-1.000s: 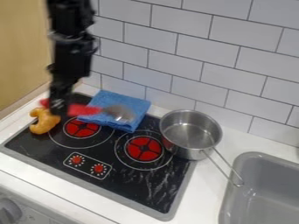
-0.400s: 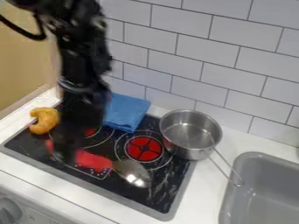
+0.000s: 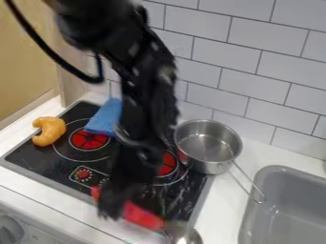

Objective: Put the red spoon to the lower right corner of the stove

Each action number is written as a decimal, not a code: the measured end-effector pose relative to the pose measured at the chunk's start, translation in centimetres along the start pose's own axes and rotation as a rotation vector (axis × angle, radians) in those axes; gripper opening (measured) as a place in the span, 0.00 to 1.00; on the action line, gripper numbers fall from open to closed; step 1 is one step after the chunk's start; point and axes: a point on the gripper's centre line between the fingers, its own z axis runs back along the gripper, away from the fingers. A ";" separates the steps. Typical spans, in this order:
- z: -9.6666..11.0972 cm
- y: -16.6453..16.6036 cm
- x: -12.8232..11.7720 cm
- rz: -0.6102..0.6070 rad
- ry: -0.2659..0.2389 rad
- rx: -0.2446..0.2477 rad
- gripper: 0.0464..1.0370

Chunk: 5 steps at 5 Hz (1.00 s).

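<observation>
Gripper (image 3: 115, 207) clasping the red spoon (image 3: 141, 215) — bowl (image 3: 186, 236) hanging near the stove's (image 3: 38, 156) lower right corner, white marks (image 3: 83, 181) ringing a red knob (image 3: 83, 175)

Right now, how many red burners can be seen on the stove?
2. One burner is near the orange item; the other burner is beside the metal pot, partly behind the arm, which might hide more.

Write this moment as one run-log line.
gripper: holding red spoon | spoon: near lower right corner of stove | release: not yet
</observation>
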 end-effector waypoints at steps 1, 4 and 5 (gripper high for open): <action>-0.4 0.7 0.8 0.021 0.024 -0.001 0.34; -0.4 2.6 1.9 0.021 0.017 -0.012 0.41; -0.2 2.7 1.7 0.031 0.033 -0.016 0.73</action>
